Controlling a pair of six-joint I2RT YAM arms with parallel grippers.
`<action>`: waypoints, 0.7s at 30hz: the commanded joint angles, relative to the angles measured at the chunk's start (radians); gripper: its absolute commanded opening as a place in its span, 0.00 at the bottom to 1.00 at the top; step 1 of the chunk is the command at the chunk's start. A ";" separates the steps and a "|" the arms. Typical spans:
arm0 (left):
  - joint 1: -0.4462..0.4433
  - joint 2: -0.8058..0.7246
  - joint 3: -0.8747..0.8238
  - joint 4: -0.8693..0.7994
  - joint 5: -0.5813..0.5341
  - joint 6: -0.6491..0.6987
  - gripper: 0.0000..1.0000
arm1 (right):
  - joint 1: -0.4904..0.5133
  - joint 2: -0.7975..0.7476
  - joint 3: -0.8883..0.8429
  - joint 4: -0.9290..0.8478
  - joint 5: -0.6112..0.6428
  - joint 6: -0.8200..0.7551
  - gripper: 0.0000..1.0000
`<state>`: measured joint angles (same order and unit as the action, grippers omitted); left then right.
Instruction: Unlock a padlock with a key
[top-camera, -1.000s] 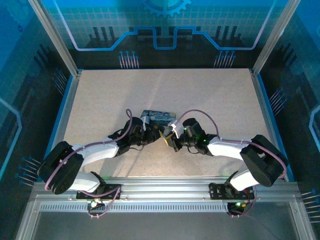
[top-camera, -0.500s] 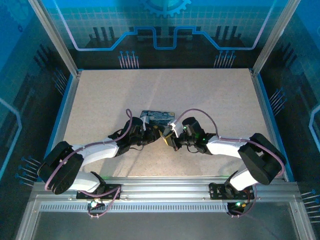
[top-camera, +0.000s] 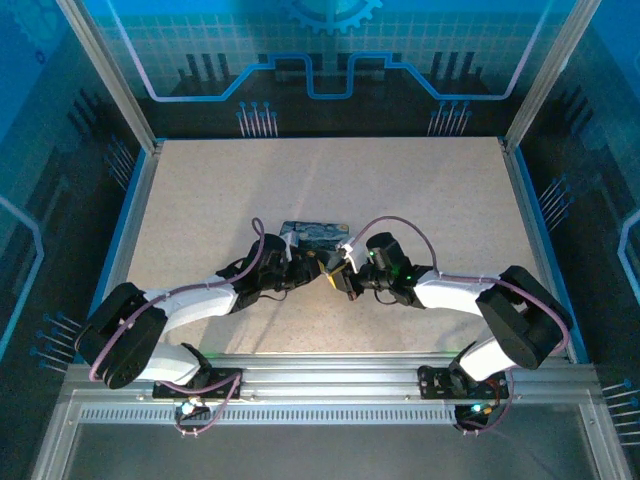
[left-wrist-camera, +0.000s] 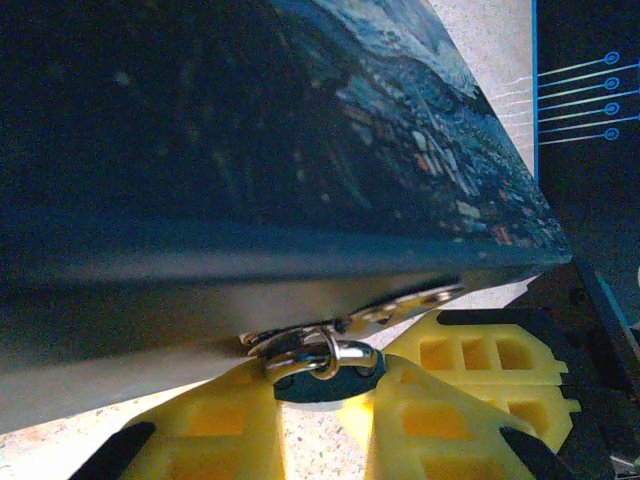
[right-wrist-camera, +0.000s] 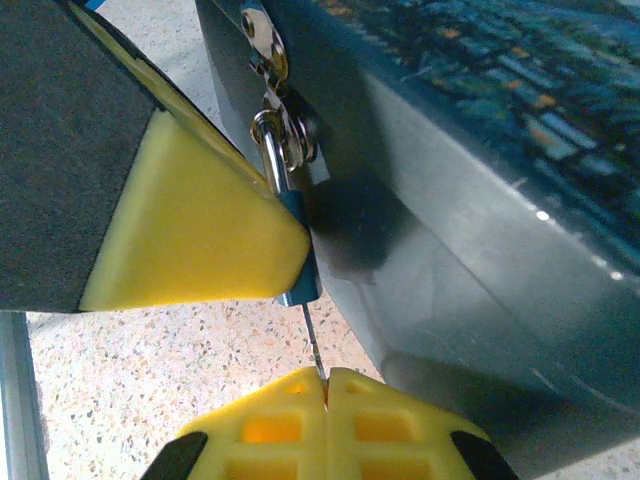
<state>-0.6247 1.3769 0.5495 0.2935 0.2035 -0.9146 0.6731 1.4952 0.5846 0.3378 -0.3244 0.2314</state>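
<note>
Feeding the key (right-wrist-camera: 311, 340) into the padlock (right-wrist-camera: 297, 255) looks like the step in hand. In the right wrist view the thin blade rises from the right gripper (right-wrist-camera: 325, 388) and meets the underside of the lock's blue body. How deep it has gone cannot be told.

The right gripper's yellow pads are pressed together on the key, with no gap between them. The left gripper (left-wrist-camera: 322, 412) has its pads closed in on either side of the padlock (left-wrist-camera: 325, 386) and appears to clamp it. One of those pads lies flat against the lock's side in the right wrist view.

The padlock hangs by its silvery shackle (left-wrist-camera: 322, 352) from the hasp (right-wrist-camera: 268, 45) on the side of the box (top-camera: 312, 232). The box sits about midway between the side edges of the table (top-camera: 420, 180), and both grippers meet at its near side.

The next move probably calls for seating the blade fully, in line with the keyway. After that comes a twist of the right wrist while the left holds the body from turning. So thin a key could bend or slip between the pads if it is pushed off-axis.
</note>
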 joint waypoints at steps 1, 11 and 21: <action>-0.004 -0.013 0.027 0.032 0.008 0.022 0.12 | -0.009 0.013 0.033 0.055 -0.028 0.007 0.01; -0.004 -0.006 0.030 0.040 0.014 0.019 0.12 | -0.009 0.046 0.067 0.083 -0.042 0.006 0.01; -0.004 -0.001 0.026 0.049 0.018 0.015 0.12 | -0.010 0.072 0.104 0.131 -0.051 0.021 0.01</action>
<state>-0.6228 1.3769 0.5495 0.2970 0.1871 -0.9150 0.6727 1.5570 0.6353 0.3695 -0.3496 0.2390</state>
